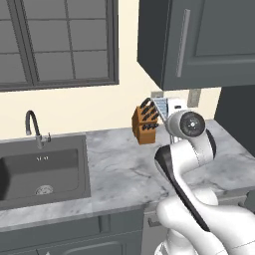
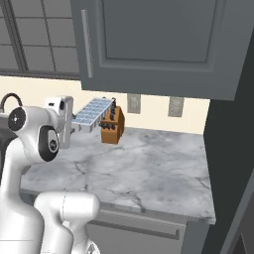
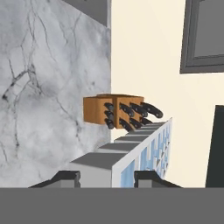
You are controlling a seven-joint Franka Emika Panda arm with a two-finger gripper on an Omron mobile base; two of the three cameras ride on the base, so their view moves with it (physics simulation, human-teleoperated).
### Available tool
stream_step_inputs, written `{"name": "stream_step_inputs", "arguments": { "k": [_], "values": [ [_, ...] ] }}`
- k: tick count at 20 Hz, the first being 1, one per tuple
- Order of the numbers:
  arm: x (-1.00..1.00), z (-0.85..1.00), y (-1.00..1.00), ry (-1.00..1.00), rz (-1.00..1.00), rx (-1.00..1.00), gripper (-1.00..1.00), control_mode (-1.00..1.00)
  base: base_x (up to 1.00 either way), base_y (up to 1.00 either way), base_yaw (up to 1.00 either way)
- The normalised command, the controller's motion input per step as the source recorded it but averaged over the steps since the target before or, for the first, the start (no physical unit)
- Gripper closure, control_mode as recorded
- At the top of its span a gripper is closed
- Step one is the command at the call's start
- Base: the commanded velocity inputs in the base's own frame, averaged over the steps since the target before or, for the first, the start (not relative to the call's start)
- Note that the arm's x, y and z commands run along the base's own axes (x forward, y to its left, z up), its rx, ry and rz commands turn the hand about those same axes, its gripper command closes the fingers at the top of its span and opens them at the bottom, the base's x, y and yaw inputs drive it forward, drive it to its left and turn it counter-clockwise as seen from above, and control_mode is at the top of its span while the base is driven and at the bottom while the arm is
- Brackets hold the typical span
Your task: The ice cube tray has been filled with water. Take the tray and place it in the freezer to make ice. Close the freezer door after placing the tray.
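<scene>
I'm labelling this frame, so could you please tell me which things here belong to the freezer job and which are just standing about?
Part of the job:
- ice cube tray, held up off the counter
- water in its cells
- tool, shut on the tray

Just standing about:
- knife block
- sink
- faucet
- wall cabinet

A countertop of pale grey marble-like stone with darker veins is showing a smooth, faintly polished face. The ice cube tray is looking like white matt plastic, and the water in its cells is gleaming pale blue and glossy. Behind it, a knife block is appearing as warm orange-brown wood with dark, matt black handles poking out. The wall cabinets are wearing a flat dark grey painted finish, with a brushed silver metal bar handle. The sink is looking like dull dark grey metal, and its curved faucet is shining slightly.
</scene>
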Motion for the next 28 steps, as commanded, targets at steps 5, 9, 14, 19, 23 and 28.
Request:
{"name": "stream_step_inputs", "arguments": {
  "k": [5, 9, 14, 19, 23, 28],
  "values": [
    [0.00, 0.00, -0.15, 0.00, 0.02, 0.00, 1.00, -1.00, 0.00, 0.00, 0.00],
    [0.00, 0.00, -0.01, 0.00, 0.01, 0.00, 1.00, -1.00, 0.00, 0.00, 0.00],
    [-0.15, 0.00, 0.00, 0.00, 0.00, 0.00, 1.00, -1.00, 0.00, 0.00, 0.00],
    [-0.57, 0.00, 0.00, 0.00, 0.01, 0.00, 1.00, -1.00, 0.00, 0.00, 0.00],
    [-0.89, 0.00, 0.00, 0.00, 0.00, 0.00, 1.00, -1.00, 0.00, 0.00, 0.00],
    [-0.81, 0.00, 0.00, -0.01, 0.00, 0.00, 1.00, -1.00, 0.00, 0.00, 0.00]
  ]
}}
